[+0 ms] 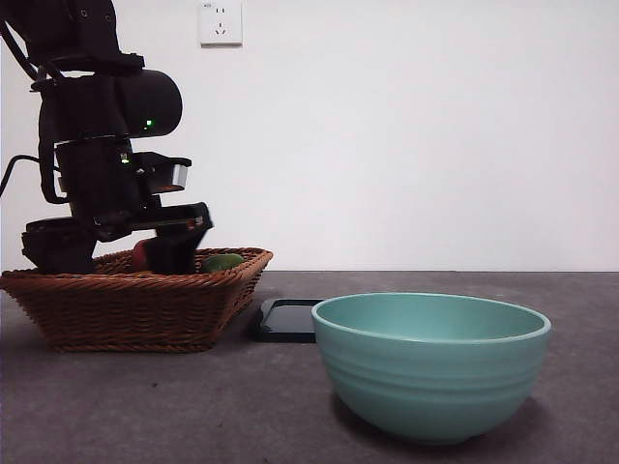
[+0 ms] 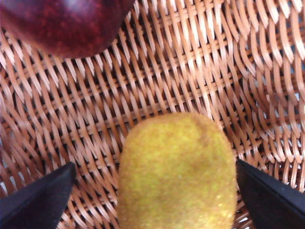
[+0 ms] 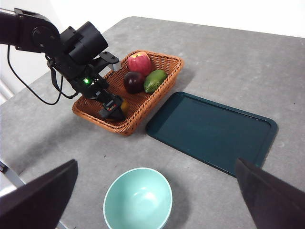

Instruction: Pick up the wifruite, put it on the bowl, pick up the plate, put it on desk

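Note:
The wifruite [image 2: 176,171], a fuzzy yellow-brown oval, lies on the woven floor of the wicker basket [image 2: 167,71]. My left gripper [image 2: 155,167] is lowered into the basket [image 1: 126,304] and stands open, one jaw on each side of the fruit and apart from it. In the right wrist view only a sliver of the wifruite [image 3: 124,106] shows beside the left gripper [image 3: 110,109]. The teal bowl [image 1: 430,362] stands empty at the near right of the desk [image 1: 145,406]. A dark teal plate [image 3: 212,131] lies flat beside the basket. High over the bowl [image 3: 138,200], my right gripper [image 3: 155,191] hangs open.
The basket [image 3: 143,102] also holds a red apple [image 3: 139,62], a dark purple fruit [image 3: 134,81] and a green fruit [image 3: 155,80]. The purple fruit [image 2: 66,24] lies just beyond the wifruite. A wall socket [image 1: 221,21] is on the white wall behind.

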You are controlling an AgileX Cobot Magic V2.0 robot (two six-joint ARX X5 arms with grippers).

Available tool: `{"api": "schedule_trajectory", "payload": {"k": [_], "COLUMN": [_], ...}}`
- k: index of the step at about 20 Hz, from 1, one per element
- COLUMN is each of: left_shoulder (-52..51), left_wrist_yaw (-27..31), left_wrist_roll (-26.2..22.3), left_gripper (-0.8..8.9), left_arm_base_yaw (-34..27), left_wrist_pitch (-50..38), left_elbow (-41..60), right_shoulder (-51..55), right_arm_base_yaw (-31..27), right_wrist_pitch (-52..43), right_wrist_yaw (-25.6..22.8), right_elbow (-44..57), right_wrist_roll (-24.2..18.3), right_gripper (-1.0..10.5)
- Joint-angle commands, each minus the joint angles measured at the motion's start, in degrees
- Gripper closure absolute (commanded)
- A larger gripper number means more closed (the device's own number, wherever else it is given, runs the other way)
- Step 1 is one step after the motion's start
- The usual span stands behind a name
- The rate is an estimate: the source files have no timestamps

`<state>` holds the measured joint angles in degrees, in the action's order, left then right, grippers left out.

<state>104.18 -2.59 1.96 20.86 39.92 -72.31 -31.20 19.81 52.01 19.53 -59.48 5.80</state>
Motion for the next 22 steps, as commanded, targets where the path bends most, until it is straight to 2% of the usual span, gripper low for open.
{"api": "schedule_trajectory", "payload": {"k": [1,4,6,9,13,16,22], "left_shoulder": [1.4,1.4,1.4,1.0,-2.4,-7.2,-13.3], "left_wrist_yaw": [-0.3,-0.3,-0.4,-0.4,-1.5,-6.6,-6.9], "left_wrist_roll": [0.0,1.9,5.4,7.9,7.9,8.1,10.1], "left_gripper": [5.29,5.39,5.39,5.39,5.39,5.38,5.38], "left_arm_base_yaw": [0.2,0.2,0.2,0.2,1.0,1.3,5.9], "left_wrist_pitch": [-0.5,1.7,6.3,13.2,19.0,22.3,30.5], "left_elbow": [-1.5,-4.2,-8.6,-14.2,-18.2,-18.2,-18.2], "right_shoulder": [-0.1,-0.1,-0.1,-0.1,-0.1,-0.1,-0.1], "right_arm_base_yaw": [0.3,0.3,0.3,0.3,0.3,0.3,0.3], "right_wrist_pitch": [-0.4,-0.5,-0.4,-0.5,-0.5,-0.5,-0.4], "right_wrist_yaw": [0.1,0.1,0.2,0.1,0.1,0.1,0.2], "right_elbow": [-1.0,-1.0,-1.0,-1.0,-1.0,-1.0,-1.0], "right_wrist_roll": [0.2,0.2,0.2,0.2,0.2,0.2,0.3], "right_gripper": [3.8,3.8,3.8,3.8,3.8,3.8,3.8]}}
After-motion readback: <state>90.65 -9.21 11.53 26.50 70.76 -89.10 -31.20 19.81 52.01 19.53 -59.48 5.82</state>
